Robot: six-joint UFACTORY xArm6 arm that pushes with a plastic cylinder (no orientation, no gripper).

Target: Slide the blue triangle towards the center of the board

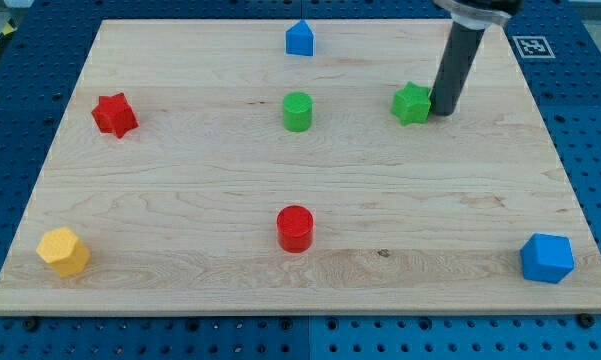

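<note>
The blue triangle (299, 39) sits near the top edge of the wooden board (180, 190), a little left of the middle. My tip (442, 111) rests on the board at the upper right, touching or just beside the right side of a green star (412, 103). The tip is far to the right of and below the blue triangle. The dark rod rises from the tip to the view's top.
A green cylinder (297, 111) stands below the blue triangle. A red star (114, 115) is at the left. A red cylinder (294, 228) is at bottom centre. A yellow hexagon (63, 251) is at bottom left, a blue cube at bottom right.
</note>
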